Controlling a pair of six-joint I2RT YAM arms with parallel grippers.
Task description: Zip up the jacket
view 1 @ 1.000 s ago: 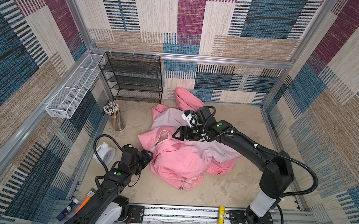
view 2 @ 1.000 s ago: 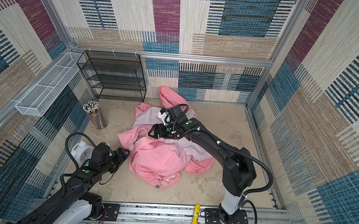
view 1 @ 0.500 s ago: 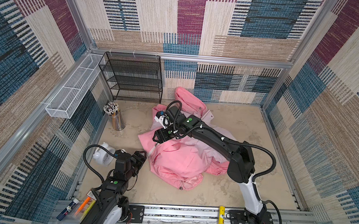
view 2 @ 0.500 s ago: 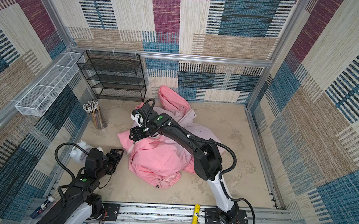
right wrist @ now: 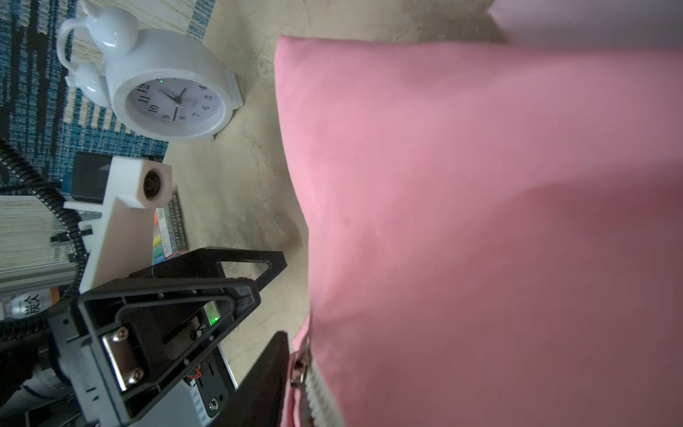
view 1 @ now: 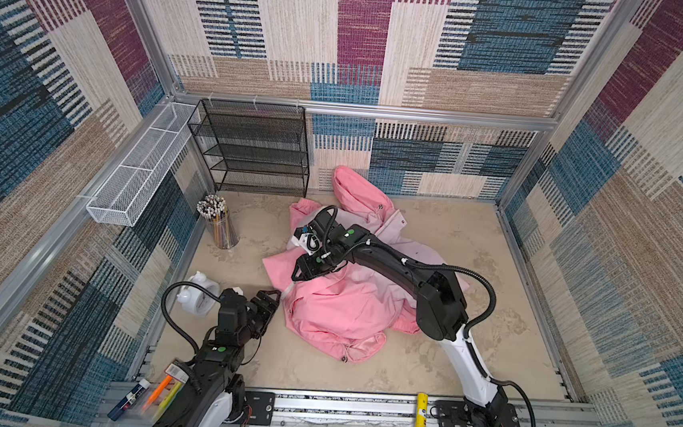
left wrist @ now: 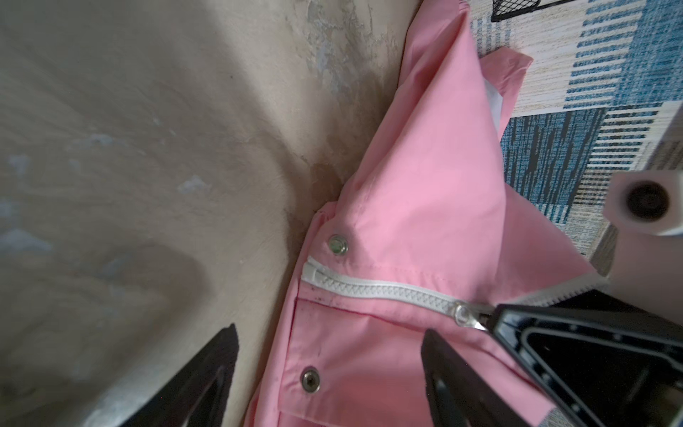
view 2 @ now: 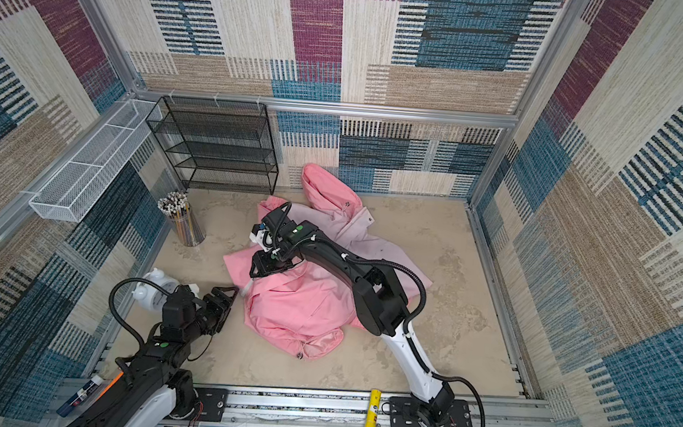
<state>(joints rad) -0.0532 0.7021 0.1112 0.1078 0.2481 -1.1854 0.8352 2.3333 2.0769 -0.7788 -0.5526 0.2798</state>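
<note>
inspection of the scene, left to right. the white clock (view 1: 195, 297) stood just left of the left gripper (view 1: 268, 296), near the left wall; a wide swing of that arm could tip it. the left gripper hovered at the left hem of the jacket (view 1: 336, 306) with its jaws wide apart and holding nothing. in the left wrist view its fingers straddled the bottom end of the zipper (left wrist: 377, 288). the jacket lay crumpled in the middle of the table (view 1: 424, 354), hood toward the far wall. judged risk: with the hem unclamped, a pull on the slider (left wrist: 462, 314) would drag the thin cloth along instead of closing the teeth. the right gripper (view 1: 297, 273) reached across to the left part of the garment with its tip at the slider's pull tab; whether its jaws had closed on the tab could not be told. further judged risks: the small tab could slip free, the loose flap beside the track could be drawn into the slider, and the track beyond it ran under folds, so a jam at a crease was possible. count: one white wire basket (view 1: 138, 173), one clock, one pencil cup (view 1: 218, 225), one black mesh rack (view 1: 253, 145), two grippers, one jacket, one zipper, one slider, two snaps (left wrist: 338, 244) seen in the left wrist view.
</note>
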